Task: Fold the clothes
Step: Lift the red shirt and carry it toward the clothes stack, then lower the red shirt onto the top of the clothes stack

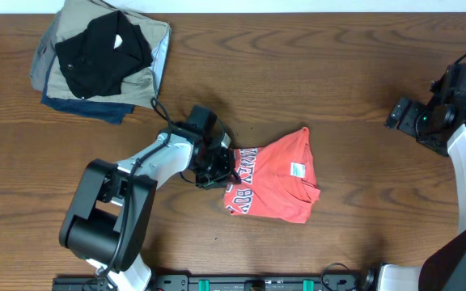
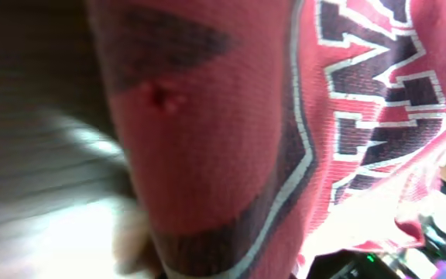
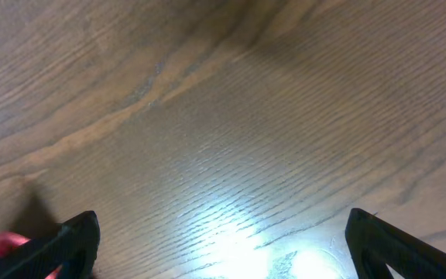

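Note:
The coral-red T-shirt (image 1: 277, 178) lies folded in the middle of the table, with navy-and-white lettering along its left side and a white neck tag showing. My left gripper (image 1: 217, 167) is at the shirt's left edge, shut on the fabric. In the left wrist view the red cloth with lettering (image 2: 231, 116) covers the middle and right of the frame and hides the fingers. My right gripper (image 1: 407, 117) hovers at the far right, away from the shirt; in the right wrist view its fingers (image 3: 223, 244) are spread wide over bare wood, empty.
A pile of folded garments, black (image 1: 99, 48) on top of khaki, light blue and navy, sits at the back left corner. The table (image 1: 338, 73) is dark wood.

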`<state>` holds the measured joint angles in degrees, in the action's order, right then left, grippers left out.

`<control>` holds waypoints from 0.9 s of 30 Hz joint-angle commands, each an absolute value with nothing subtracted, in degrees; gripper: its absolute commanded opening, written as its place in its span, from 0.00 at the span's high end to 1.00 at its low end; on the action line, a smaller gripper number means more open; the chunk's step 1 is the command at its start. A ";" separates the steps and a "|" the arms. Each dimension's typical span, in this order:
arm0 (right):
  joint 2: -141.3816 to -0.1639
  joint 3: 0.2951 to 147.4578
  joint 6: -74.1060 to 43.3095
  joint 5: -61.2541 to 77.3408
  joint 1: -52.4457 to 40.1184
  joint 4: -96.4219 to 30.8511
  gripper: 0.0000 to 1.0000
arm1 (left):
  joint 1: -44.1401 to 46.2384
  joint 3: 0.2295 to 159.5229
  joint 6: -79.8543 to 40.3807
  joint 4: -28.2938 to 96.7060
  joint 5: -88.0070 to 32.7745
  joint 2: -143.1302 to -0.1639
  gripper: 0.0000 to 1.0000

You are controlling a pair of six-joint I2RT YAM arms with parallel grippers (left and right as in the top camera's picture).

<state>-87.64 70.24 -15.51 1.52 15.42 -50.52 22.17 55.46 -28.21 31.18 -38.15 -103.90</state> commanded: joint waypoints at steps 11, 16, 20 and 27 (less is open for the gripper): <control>-87.55 70.70 -15.81 1.52 15.73 -50.57 0.01 | 11.88 85.78 -14.37 56.53 -11.42 -102.48 0.94; -87.55 70.70 -15.81 1.52 15.73 -50.57 0.01 | 7.46 92.36 -12.03 53.47 -8.21 -102.48 0.94; -87.55 70.70 -15.81 1.52 15.73 -50.57 0.01 | 4.93 93.36 -10.22 48.31 -7.81 -102.48 0.94; -87.55 70.70 -15.81 1.52 15.73 -50.57 0.01 | 3.86 93.36 -4.64 40.45 3.33 -102.54 0.94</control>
